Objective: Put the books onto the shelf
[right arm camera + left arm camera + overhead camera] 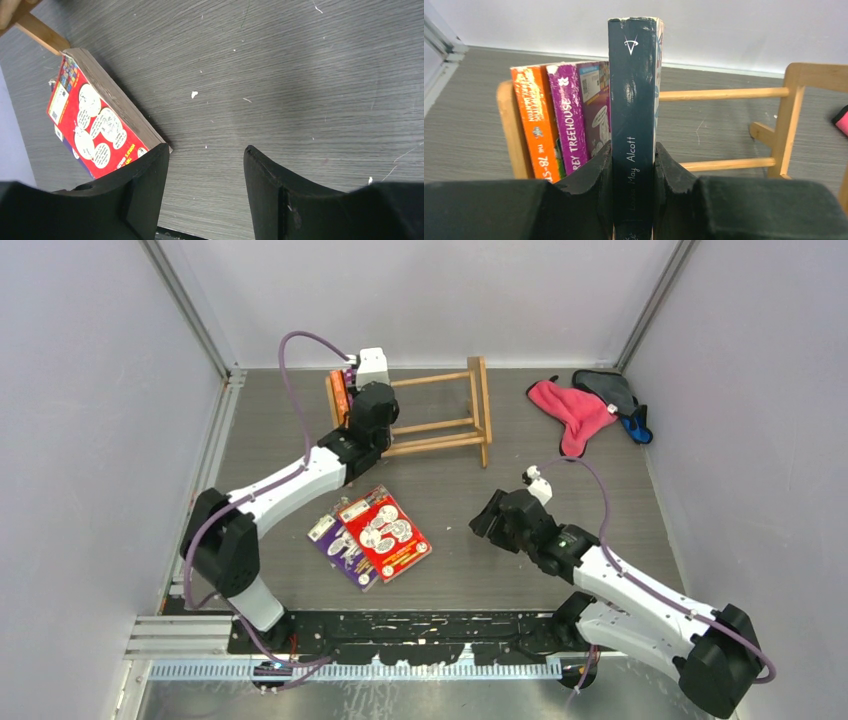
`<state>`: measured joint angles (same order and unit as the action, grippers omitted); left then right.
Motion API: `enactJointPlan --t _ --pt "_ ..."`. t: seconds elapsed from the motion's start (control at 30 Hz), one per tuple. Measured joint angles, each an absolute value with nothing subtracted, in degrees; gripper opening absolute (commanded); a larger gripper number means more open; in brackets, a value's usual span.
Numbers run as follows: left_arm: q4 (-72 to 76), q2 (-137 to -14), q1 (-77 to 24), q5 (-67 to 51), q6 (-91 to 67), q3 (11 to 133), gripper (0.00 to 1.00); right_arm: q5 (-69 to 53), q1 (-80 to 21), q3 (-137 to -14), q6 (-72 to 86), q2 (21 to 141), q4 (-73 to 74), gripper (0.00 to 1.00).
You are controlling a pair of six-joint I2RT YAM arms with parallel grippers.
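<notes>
Left fingers point(674, 180) clamp the dark-spined book point(631, 100) upright to slot it beside the purple book point(569, 120) on the shelf point(724, 93); right fingers point(150, 185) gape empty near the red book point(95, 125).

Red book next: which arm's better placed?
Right. The right gripper is open and empty, with the red book just beside it. The left gripper is shut on the dark Alcott book at the shelf.

Orange, purple books point(569, 120) upright in wooden shelf point(724, 93)
</notes>
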<state>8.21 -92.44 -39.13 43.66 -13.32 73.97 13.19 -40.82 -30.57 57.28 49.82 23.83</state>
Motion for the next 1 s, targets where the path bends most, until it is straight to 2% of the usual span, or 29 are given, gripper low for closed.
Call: enactJointPlan --t 0.37,1.0 --pt "9.98 -100.90 -34.41 37.23 -16.67 76.69 0.00 12.36 -39.38 -32.27 55.35 54.89 20.60 0.62" --pt "16.53 -102.00 -33.47 35.57 -15.79 75.16 0.00 11.46 -38.72 -32.34 55.11 56.77 18.04 0.62"
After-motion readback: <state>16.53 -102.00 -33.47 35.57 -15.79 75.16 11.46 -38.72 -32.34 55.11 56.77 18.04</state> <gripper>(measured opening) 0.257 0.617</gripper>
